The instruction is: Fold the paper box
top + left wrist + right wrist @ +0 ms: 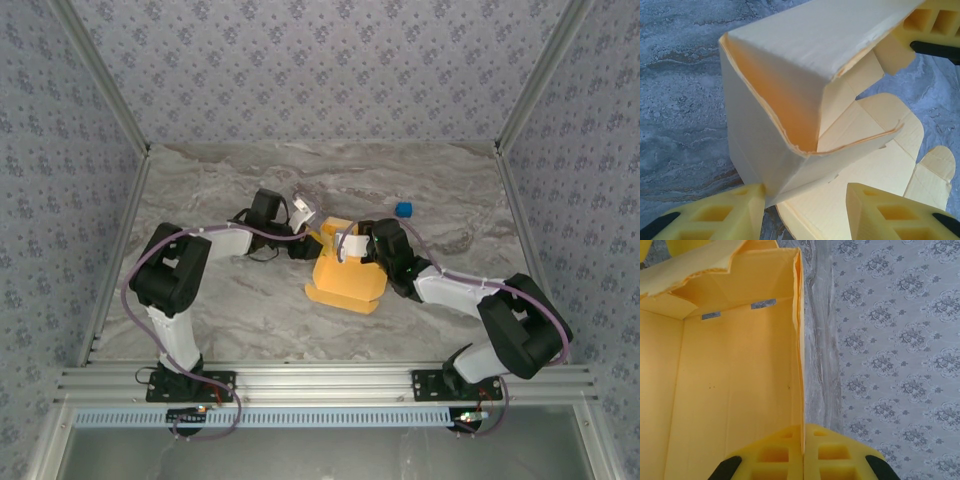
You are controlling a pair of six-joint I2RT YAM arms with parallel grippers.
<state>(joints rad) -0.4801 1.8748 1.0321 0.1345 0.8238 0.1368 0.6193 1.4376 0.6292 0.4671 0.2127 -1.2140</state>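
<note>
Likely the box is light, thin and bendy, so hold it by a wall, as the right tool does; the left tool is half open

The right gripper is pinching the box by one wall, yellow fingers pressing together on the thin card. The box's hollow inside is facing up; marbled worktop is lying beside it, with patterned wall beyond.

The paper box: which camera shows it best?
The top external view: the whole paper box shows there, half-folded. The left wrist view catches raised walls and flaps up close; the right wrist view, its inside.
</note>
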